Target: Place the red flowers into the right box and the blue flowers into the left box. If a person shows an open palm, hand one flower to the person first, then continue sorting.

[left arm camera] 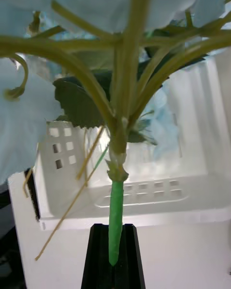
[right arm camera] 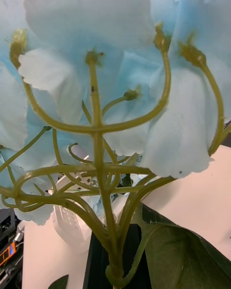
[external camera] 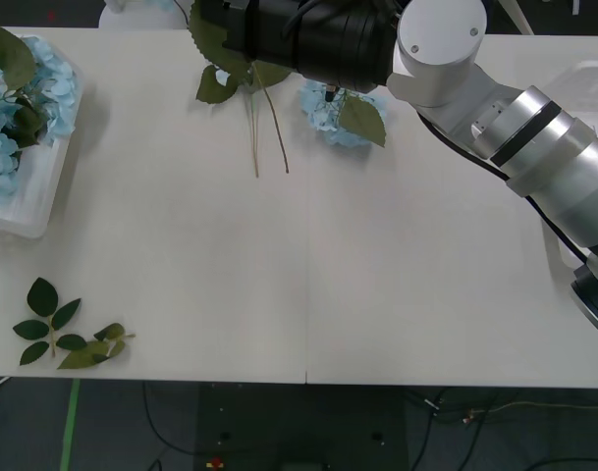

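I see the right gripper at the far middle of the surface, fingers clamped on a blue flower, and the left gripper gripping another blue flower's stem before the left box.

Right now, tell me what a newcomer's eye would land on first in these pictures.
The right arm sweeps in over the far side of the table, its black wrist above a blue flower lying by loose stems. At the table's left edge the left box is heaped with blue flowers, and a bare leaf sprig lies near the front edge. Each wrist view shows a blue bloom from beneath, its stem running down to the claw.
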You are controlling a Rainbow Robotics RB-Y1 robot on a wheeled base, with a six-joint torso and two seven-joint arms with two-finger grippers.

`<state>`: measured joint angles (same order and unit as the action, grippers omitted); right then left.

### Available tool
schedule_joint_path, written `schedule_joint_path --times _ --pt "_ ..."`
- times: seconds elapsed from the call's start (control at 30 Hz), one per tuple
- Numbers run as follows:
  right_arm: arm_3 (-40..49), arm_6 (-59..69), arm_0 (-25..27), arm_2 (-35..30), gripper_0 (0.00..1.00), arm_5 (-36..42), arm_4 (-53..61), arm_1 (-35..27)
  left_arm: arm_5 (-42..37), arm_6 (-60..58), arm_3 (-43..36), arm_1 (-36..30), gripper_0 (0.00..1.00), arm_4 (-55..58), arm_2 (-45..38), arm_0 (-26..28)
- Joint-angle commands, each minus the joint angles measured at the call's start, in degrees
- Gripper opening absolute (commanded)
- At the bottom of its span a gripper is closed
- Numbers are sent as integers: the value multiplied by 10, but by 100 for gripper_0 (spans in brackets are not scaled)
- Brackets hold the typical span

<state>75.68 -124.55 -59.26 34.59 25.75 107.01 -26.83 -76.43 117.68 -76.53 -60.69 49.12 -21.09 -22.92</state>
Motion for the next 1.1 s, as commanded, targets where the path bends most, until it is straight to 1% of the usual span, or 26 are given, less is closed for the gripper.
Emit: schedule_joint_path --times 0.03,0.1,0.2,0.23,0.3,0.37,0.5,0.6,0.67,0.73,0.8,0.83,0.9,0.93,0.97,1.0,1.03,1.1 --pt "21 -15 -1 7 0 6 4 16 66 -52 39 -29 0 -38 39 -2" --pt "21 -15 -1 7 0 13 5 15 88 -53 77 -30 0 -40 57 -19" --pt "21 -13 -1 7 0 26 9 16 125 -48 161 -30 0 -42 114 -83" --pt "21 -12 -1 7 0 26 12 17 130 -47 173 -30 0 -43 126 -93" --pt "21 -10 -1 12 0 26 28 18 147 -47 217 -30 0 -45 176 -132" --pt "21 -10 -1 19 0 25 44 18 168 -47 241 -30 0 -46 218 -155" --pt "21 -15 -1 25 0 24 48 20 207 -53 275 -30 0 -40 300 -186" --pt "21 -15 -1 30 0 15 43 21 220 -58 278 -29 0 -38 338 -194" --pt "21 -15 0 40 0 3 43 20 224 -59 278 -29 1 -37 344 -194" --pt "21 -15 0 51 0 -12 43 19 225 -58 278 -29 12 -35 344 -194" --pt "21 -15 1 58 0 -27 43 19 225 -58 278 -29 33 -32 344 -194" --pt "21 -16 0 58 0 -29 44 20 225 -58 278 -29 38 -32 344 -194" --pt "21 -15 1 58 0 -37 44 20 226 -58 278 -29 55 -29 344 -194" --pt "21 -15 0 58 0 -39 44 20 226 -58 278 -29 60 -29 344 -194" --pt "21 -16 1 58 0 -44 44 20 226 -58 278 -29 70 -26 344 -194" --pt "21 -15 0 58 0 -47 44 20 228 -58 278 -29 78 -24 344 -194" --pt "21 -16 0 58 0 -49 46 21 228 -58 278 -29 81 -24 344 -194" --pt "21 -16 0 58 0 -49 47 21 228 -58 278 -29 92 -19 344 -193"
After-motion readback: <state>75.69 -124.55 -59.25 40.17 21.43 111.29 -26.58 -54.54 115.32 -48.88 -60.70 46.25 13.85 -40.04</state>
